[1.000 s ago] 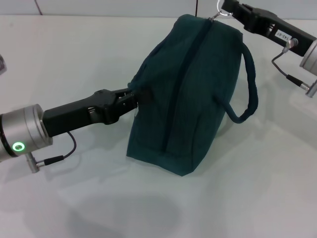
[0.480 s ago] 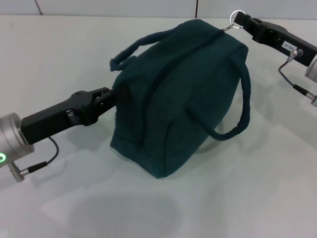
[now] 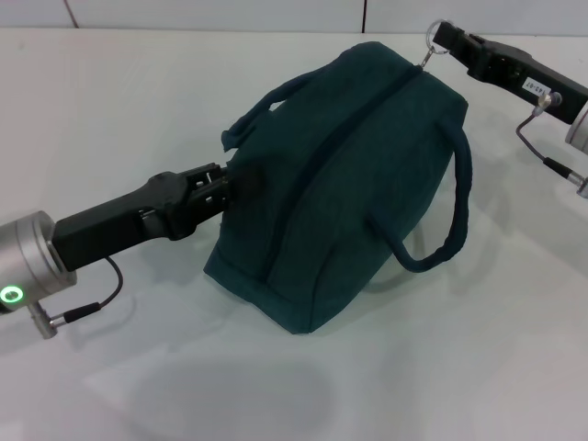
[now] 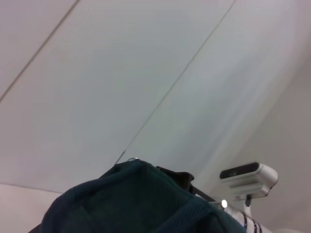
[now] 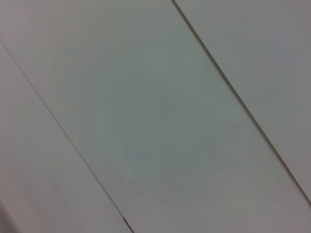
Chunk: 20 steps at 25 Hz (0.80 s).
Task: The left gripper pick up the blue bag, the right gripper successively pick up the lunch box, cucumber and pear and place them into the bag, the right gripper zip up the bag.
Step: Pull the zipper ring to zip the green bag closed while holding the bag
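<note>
I have the right gripper (image 3: 440, 39) pinching the silver ring pull (image 3: 433, 43) at the far end of the blue bag (image 3: 349, 184), with the zip line running from those jaws toward me, apparently shut. My left gripper (image 3: 231, 184) is opening at the bag's left side, beside 1 handle. No lunch box, cucumber or pear in sight, so I judge them packed; only letting go remains.

Tiny white label (image 3: 531, 86) on right arm — txt unreadable
</note>
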Each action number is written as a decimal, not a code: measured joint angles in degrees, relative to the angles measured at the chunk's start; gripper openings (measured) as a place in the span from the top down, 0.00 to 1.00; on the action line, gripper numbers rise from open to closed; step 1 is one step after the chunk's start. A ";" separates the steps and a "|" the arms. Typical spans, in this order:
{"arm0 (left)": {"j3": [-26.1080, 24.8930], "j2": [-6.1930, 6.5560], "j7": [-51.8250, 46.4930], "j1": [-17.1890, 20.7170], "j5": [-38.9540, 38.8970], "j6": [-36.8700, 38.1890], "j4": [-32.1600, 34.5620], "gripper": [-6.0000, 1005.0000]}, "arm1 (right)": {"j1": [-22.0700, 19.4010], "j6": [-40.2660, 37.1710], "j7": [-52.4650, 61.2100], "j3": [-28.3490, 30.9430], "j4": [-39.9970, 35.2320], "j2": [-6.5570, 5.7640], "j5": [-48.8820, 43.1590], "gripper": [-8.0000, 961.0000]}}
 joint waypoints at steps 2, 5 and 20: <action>-0.06 0.00 0.01 -0.04 -0.38 0.53 -0.02 0.77 | -0.02 -0.06 0.00 -0.01 0.01 -0.04 -0.08 0.91; -0.33 0.03 -0.01 0.22 -2.40 0.83 -0.19 0.69 | -0.02 -0.20 0.00 -0.02 0.06 -0.06 -0.14 0.91; -4.44 1.64 -3.60 -1.17 -11.31 -1.27 -1.00 0.26 | -0.19 -0.90 0.02 -0.02 0.13 -0.17 -0.16 0.90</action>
